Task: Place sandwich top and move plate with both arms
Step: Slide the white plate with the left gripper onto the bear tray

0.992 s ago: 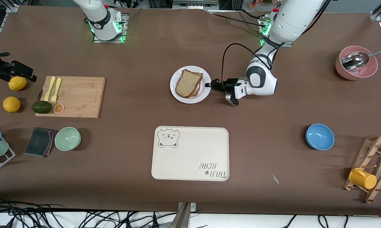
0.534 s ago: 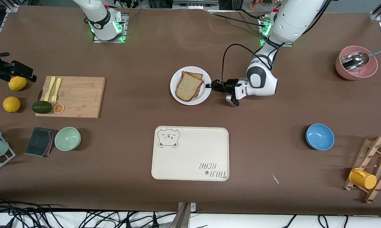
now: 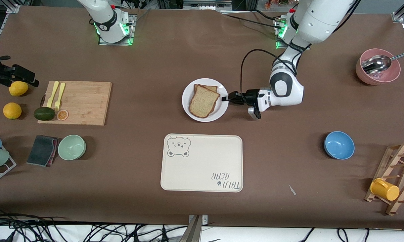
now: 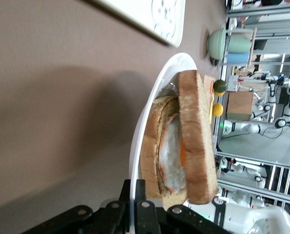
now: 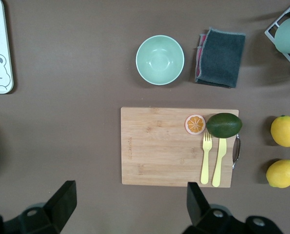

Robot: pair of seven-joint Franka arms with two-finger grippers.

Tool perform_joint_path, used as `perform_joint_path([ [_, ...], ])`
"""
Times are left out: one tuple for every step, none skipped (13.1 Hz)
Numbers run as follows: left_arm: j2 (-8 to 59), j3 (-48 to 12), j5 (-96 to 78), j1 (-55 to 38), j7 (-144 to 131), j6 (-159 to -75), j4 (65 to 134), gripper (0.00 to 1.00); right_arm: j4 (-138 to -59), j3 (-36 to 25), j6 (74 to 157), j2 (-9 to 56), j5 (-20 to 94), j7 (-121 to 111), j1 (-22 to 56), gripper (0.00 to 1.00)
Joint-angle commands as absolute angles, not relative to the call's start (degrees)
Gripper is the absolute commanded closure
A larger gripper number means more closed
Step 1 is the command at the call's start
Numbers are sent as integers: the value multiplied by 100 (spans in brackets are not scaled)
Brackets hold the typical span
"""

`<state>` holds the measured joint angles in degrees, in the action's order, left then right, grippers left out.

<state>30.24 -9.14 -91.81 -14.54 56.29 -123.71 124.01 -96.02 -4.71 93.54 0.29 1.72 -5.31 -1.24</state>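
Left gripper (image 3: 226, 98) was clamped tight on the rim of the white plate (image 3: 220, 111), at the edge toward the left arm's end of the table. In the left wrist view the fingers (image 4: 144, 214) pinched the rim with the plate (image 4: 149, 112) seen edge-on.

The sandwich top (image 3: 204, 103), a speckled wholemeal slice, lay on the stack on the plate, skewed relative to the lower bread slice (image 3: 207, 88), whose corner stuck out on the side farther from the front camera. The left wrist view showed the sandwich top (image 4: 198, 146) over a fried egg (image 4: 171, 151) with the lower slice under it.

The plate sat mid-table, farther from the front camera than the cream bear tray (image 3: 202, 163) and apart from it.

Right gripper (image 5: 130, 202) was up over the wooden cutting board (image 5: 176, 146), fingers (image 5: 62, 202) spread wide, holding nothing; the right arm was waiting. The front view showed only part of that gripper, at the frame edge by the lemons.

On the board: a yellow fork (image 5: 205, 158), a yellow knife (image 5: 219, 161), an avocado (image 5: 223, 125) and an orange slice (image 5: 195, 124). Just beside the board were two lemons (image 5: 285, 130). The green bowl (image 3: 72, 147) and a dark grey cloth (image 3: 42, 150) lay nearer the front camera than the board.
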Motion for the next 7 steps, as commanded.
perform_joint_path([
  [2900, -914, -9238, -1301, 5328, -12234, 12139, 100, -9483, -466, 9281, 62, 264, -580, -158, 0],
  [2935, -923, -9176, -1275, 5196, -12234, 11938, 100, -9483, -466, 9281, 70, 264, -580, -158, 0],
  [2962, -914, -9141, -1274, 5012, -12234, 11779, 100, -9483, -466, 9281, 70, 264, -580, -158, 0],
  [3023, -897, -9132, -1283, 4871, -12252, 11603, 100, -9483, -466, 9281, 70, 264, -580, -158, 0],
  [3128, -879, -9123, -1275, 4791, -12261, 11410, 100, -9483, -466, 9281, 70, 264, -580, -158, 0],
  [3216, -835, -9071, -1248, 4738, -12278, 11260, 100, -9483, -466, 9281, 70, 264, -580, -158, 0],
  [3278, -765, -9070, -1239, 4668, -12287, 11120, 100, -9483, -466, 9281, 70, 264, -580, -158, 0],
])
